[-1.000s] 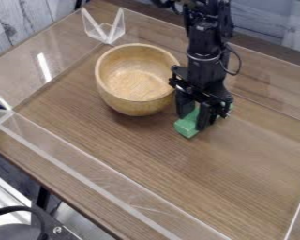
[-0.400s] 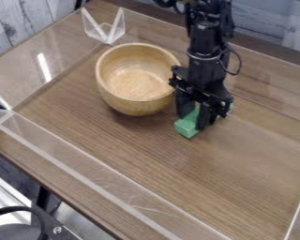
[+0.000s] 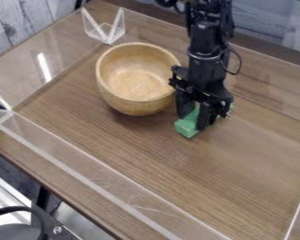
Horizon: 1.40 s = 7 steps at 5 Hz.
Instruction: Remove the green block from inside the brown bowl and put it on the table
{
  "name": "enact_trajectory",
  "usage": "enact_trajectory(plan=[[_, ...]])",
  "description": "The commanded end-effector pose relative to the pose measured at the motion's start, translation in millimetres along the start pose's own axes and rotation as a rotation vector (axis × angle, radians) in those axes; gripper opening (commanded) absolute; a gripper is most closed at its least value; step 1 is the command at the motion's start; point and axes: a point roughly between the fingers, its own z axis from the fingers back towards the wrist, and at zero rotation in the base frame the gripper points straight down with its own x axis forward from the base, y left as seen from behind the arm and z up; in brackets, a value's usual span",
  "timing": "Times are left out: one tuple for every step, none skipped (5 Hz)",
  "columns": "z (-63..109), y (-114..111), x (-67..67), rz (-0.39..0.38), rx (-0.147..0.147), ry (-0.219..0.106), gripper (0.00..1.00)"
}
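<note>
Beside the bowl, on its right in the camera view, the green block (image 3: 187, 124) is sitting outside the rim, low between the fingers of your pincer (image 3: 194, 116). Block appears to be at tabletop level; whether its underside is bearing fully on the wood, can't tell. Pincer: you're keeping it part open, approx. block width, fingers straddling the block; firm grip vs. loose contact can't be told, dark fingers are hiding the contact faces.

Handling (judged): block is looking light, stiff, smooth-faced, prob. a bit slippery, not fragile. Best hold = mid-length, across the narrow width, pads flat on the long sides; an off-centre pinch may be letting it swivel. Removal from bowl looks done; you're prob. at the release step, so open evenly, then lift straight up so neither finger is dragging it.

Materials: brown bowl (image 3: 135, 79) is showing pale tan wood, round, thick rim, smooth hollow w/ faint grain. Its wall is standing close to your L-hand clearance, so avoid a sideways swing that way. Table (image 3: 159, 187) is showing brown wood grain, flat, w/ satin sheen. Clear plastic barrier (image 3: 65, 155) is running along the edge, catching pale glare. Arm (image 3: 209, 42) is coming down from the top, black, jointed, knobbly w/ hardware.
</note>
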Motion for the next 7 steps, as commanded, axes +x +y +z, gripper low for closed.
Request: enact_trajectory(plan=[[-12.1,-6,-4.8,0.0,-0.033,0.051,0.0],[-11.5,-6,-5.4,0.004,-0.037,0.057,0.0],[-11.7,-6,-5.9,0.008,-0.042,0.063,0.0],[-11.3,-6,-6.4,0.013,-0.047,0.069,0.0],[-9.8,-7,-7.6,0.018,-0.05,0.072,1.0],[-4.0,-7,-8.9,0.024,-0.05,0.063,0.0],[0.5,-7,-10.7,0.027,-0.052,0.055,0.0]])
